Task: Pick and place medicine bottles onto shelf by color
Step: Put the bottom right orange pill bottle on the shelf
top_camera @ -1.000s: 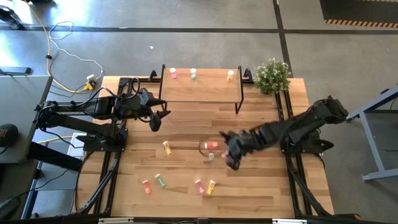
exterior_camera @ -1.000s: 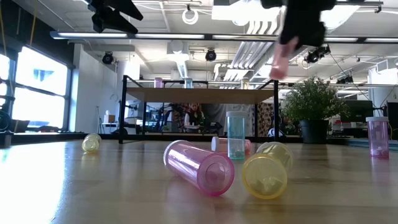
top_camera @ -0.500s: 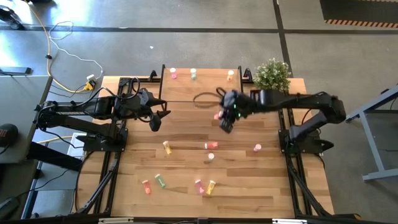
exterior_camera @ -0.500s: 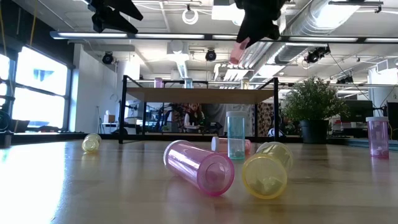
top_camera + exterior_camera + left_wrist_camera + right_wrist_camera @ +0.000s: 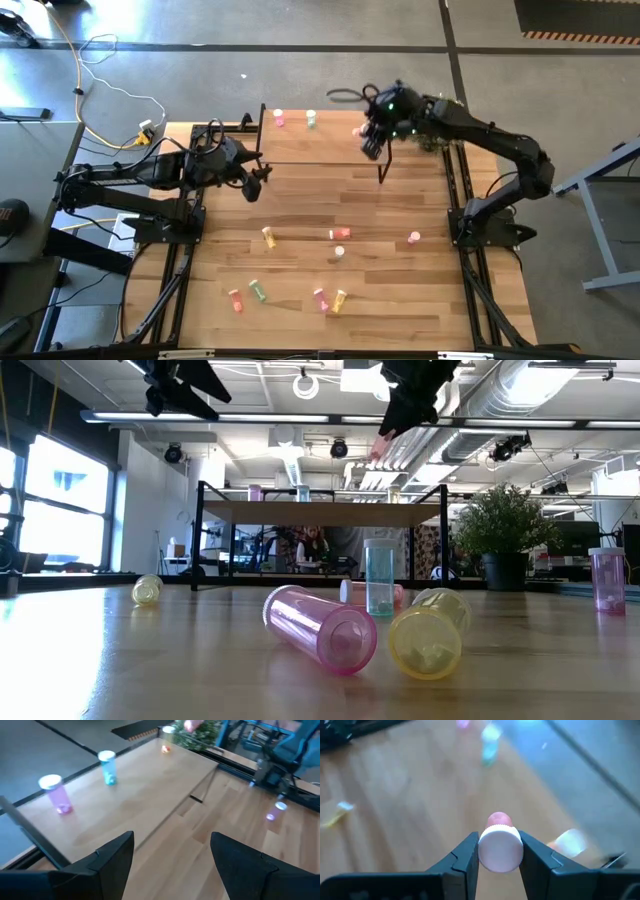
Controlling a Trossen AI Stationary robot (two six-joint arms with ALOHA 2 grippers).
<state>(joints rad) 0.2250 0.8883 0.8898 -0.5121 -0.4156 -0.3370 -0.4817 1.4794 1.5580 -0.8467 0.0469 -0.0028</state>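
The left gripper (image 5: pixel 252 187) hangs with fingers apart just in front of the shelf (image 5: pixel 330 148), at its left end. On the shelf stand a pink bottle (image 5: pixel 278 119), a green one (image 5: pixel 311 119) and an orange one (image 5: pixel 165 748). Over its right end, the right gripper (image 5: pixel 366 140) clamps a pink bottle (image 5: pixel 499 843).

Bright even daylight, blurred wrist views

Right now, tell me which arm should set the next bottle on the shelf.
The right one. Its gripper already holds a pink bottle above the shelf, near the orange bottle. The left gripper is open, empty, beside the shelf.
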